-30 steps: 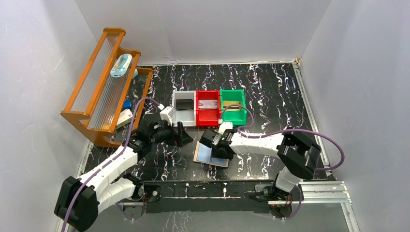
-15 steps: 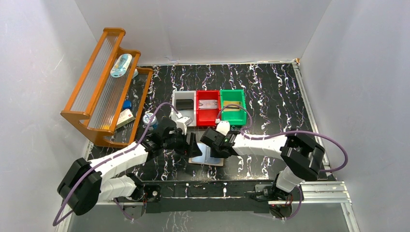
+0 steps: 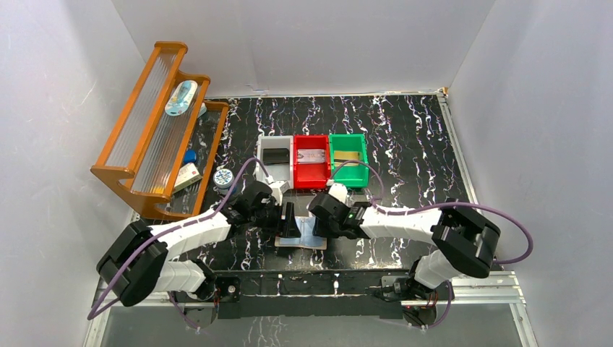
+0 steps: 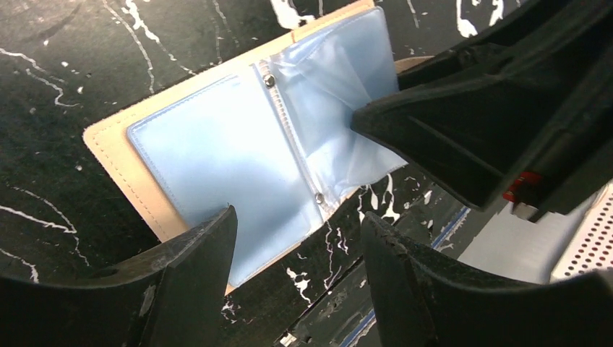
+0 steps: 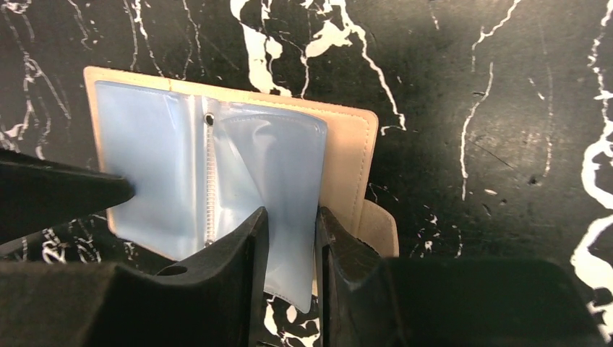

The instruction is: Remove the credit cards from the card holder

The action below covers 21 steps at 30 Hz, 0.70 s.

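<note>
The card holder (image 3: 303,237) lies open on the black marbled table near the front edge, tan border around pale blue glossy pockets (image 4: 217,166). My right gripper (image 3: 324,223) comes in from the right. Its jaws stand narrow on the right-hand pocket leaf (image 5: 282,166), which bulges up between them (image 5: 293,213). My left gripper (image 4: 299,217) hangs open over the holder's near left edge, one finger above the blue page and the other above bare table. Any credit cards in the pockets are hidden from me. The strap tab (image 5: 377,228) pokes out beside the right finger.
Grey bin (image 3: 277,182), red bin (image 3: 311,181) and green bin (image 3: 350,177) stand in a row just behind the holder, each with a flat item inside. An orange rack (image 3: 155,130) fills the back left. A small round tin (image 3: 223,177) sits beside it.
The left arm came down and nearer from beside the grey bin to the holder's left edge. The right gripper narrowed onto the pocket leaf, and the holder shifted a little left and nearer.
</note>
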Available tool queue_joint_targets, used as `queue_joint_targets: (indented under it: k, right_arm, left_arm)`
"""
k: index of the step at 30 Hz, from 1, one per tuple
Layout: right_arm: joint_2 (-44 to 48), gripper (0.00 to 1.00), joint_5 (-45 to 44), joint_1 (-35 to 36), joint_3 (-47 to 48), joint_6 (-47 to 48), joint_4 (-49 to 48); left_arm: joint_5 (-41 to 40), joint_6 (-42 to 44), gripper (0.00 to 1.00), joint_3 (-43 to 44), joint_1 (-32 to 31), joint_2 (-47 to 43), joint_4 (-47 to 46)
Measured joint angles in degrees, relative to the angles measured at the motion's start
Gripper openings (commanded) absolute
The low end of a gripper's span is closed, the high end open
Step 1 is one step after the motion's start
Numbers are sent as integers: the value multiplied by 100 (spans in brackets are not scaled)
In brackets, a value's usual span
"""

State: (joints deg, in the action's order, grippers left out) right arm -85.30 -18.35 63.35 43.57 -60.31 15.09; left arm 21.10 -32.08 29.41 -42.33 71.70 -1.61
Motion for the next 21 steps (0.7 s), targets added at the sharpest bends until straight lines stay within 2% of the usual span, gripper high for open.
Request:
queue_joint_targets:
  k: [4,8,13,16,19,21]
  right_arm:
    - [153,44,363,-151,-258,-61,-431]
    - [315,45,710,-317,-529,-94,-850]
    - [352,36,1174,-411,-715,-103,-1276]
    - [354,24,1403,-409,-787,-120,-1488]
    - [374,24,1537,-413,-817,-146,-1663]
    - [420,20,1578,-424,-868,-170,-1746]
  left_arm:
    - [-166,-90,57,0,-17,120,42]
    - [-212,-173,55,0,-22,219,26]
    - [-247,-289,53,-59,-46,236,-98]
    - [-251,-319,52,-87,-57,236,-164]
    - [-251,-350,52,-92,-57,251,-199]
    - [-251,-356,52,-94,-61,258,-216]
